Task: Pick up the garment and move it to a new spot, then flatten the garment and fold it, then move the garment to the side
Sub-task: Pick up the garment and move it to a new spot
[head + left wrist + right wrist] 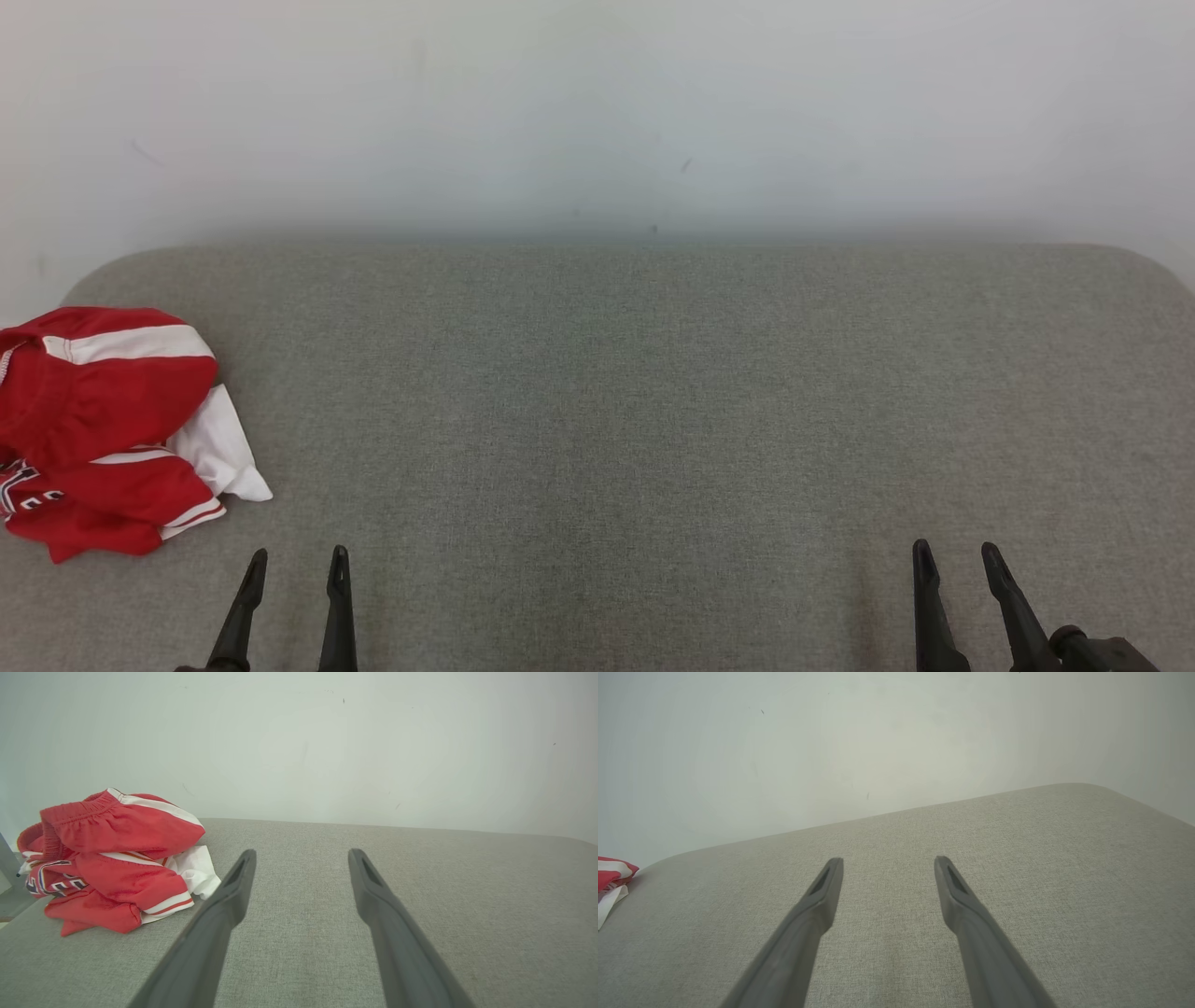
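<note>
The garment [107,434] is a crumpled red piece with white stripes and white lining, bunched at the left edge of the grey fabric surface [597,401]. In the left wrist view the garment [112,858] lies left of my fingers, apart from them. My left gripper [297,560] stands open at the lower left, a little right of and nearer than the garment, holding nothing. My right gripper [957,555] stands open at the lower right, far from the garment. A sliver of the garment [612,877] shows at the left edge of the right wrist view.
A pale wall [597,112] rises behind the surface's rounded back edge. The surface's left edge runs just beside the garment, with a gap and floor beyond it [9,891].
</note>
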{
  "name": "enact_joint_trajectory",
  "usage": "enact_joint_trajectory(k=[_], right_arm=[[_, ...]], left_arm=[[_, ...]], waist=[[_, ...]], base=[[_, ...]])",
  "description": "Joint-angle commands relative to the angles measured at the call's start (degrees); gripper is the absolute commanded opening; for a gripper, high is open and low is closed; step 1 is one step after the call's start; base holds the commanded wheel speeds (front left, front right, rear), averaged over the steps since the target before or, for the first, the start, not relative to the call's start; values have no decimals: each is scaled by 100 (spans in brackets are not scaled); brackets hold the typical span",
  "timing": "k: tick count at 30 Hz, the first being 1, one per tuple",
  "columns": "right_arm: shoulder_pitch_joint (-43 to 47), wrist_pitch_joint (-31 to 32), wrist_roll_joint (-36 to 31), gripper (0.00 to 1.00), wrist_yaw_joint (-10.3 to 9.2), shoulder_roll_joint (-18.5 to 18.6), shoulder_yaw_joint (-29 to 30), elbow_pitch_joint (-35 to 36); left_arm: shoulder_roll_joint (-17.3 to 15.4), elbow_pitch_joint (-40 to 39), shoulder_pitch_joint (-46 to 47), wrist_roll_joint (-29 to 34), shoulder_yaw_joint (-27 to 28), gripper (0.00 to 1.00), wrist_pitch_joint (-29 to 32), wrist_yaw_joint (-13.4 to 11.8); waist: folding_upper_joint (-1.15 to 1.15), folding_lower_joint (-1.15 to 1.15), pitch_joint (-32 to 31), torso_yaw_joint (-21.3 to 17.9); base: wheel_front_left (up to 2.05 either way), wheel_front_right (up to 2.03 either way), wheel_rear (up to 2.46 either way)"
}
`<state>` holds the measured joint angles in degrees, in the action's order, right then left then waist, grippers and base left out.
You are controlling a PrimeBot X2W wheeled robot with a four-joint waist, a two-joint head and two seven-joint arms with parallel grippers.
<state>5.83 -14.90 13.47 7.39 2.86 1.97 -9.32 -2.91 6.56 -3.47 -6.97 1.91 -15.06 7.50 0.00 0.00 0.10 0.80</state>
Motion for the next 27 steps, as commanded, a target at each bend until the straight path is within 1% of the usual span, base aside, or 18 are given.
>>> enact_joint_trajectory(k=[1, 16, 21, 27], right_arm=[[-6, -27, -41, 100, 19, -7, 20, 20], [-35, -27, 12, 100, 19, -7, 23, 16], [-33, -27, 14, 100, 19, -7, -10, 25], [8, -26, 9, 100, 19, -6, 19, 26]], left_arm=[[6, 7, -39, -33, 12, 100, -23, -3], [5, 9, 44, -1, 45, 100, -23, -3], [5, 20, 42, 12, 81, 100, -23, -3], [5, 42, 76, 60, 66, 100, -23, -3]], waist=[[0, 0, 7, 0], [0, 0, 74, 19], [0, 0, 99, 123], [0, 0, 127, 407]], base=[[0, 0, 0], [0, 0, 0], [0, 0, 0], [0, 0, 0]])
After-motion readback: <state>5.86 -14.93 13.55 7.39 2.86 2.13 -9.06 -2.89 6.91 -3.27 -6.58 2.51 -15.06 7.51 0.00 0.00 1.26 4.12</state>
